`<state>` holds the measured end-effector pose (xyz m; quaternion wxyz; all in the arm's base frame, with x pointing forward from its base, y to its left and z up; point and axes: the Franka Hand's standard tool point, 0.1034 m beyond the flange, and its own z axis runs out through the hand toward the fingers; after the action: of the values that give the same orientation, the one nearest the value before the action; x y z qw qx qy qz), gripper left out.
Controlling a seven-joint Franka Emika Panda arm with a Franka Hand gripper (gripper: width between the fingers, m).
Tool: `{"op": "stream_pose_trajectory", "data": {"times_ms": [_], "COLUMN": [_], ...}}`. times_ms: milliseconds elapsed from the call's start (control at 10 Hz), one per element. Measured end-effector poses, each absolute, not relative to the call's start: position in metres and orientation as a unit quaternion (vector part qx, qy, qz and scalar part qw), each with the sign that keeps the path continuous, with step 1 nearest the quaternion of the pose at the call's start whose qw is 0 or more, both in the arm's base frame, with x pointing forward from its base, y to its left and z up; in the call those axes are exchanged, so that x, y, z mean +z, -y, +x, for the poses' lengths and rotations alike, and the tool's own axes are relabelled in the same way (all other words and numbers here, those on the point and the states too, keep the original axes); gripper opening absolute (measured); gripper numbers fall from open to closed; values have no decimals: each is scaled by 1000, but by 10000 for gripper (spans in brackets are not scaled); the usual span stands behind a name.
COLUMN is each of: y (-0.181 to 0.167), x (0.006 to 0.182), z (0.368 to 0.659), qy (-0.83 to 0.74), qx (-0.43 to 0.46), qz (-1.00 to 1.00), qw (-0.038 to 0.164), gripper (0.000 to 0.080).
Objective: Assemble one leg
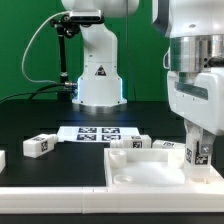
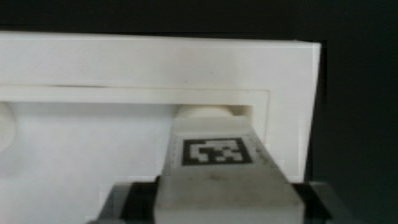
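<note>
My gripper [image 1: 197, 158] is shut on a white leg [image 1: 198, 150] with a black-and-white tag on its side. It holds the leg upright over the right part of the large white square panel [image 1: 140, 170]. In the wrist view the leg [image 2: 219, 150] runs out from between the dark fingers [image 2: 139, 203], and its far end sits at the panel's raised inner rim [image 2: 107, 93]. I cannot tell whether the leg touches the panel. Three more legs lie on the table: one at the exterior view's left [image 1: 37, 145] and two behind the panel [image 1: 135, 141] [image 1: 166, 147].
The marker board [image 1: 95, 132] lies flat behind the loose legs. The robot base [image 1: 97, 75] stands at the back before a green wall. Another white part [image 1: 2, 158] shows at the left edge. The table is black.
</note>
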<state>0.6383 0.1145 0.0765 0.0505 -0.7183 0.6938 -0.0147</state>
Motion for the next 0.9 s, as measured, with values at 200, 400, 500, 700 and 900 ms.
{"op": "stream_pose_trajectory", "data": {"times_ms": [200,400,500,700,900], "y": [-114,-110,-112,-112,-110], "x": [76,73,73,71,72], "z": [638,636,634,633,635], "qy": [-661,-491,-417,-372,-253], "qx": [-17,-22,-21,-32,-40], "qz": [-748,-870,-908,-927,-966], "qw": [49,43,42,42,35], "gripper": [368,548,619,644,648]}}
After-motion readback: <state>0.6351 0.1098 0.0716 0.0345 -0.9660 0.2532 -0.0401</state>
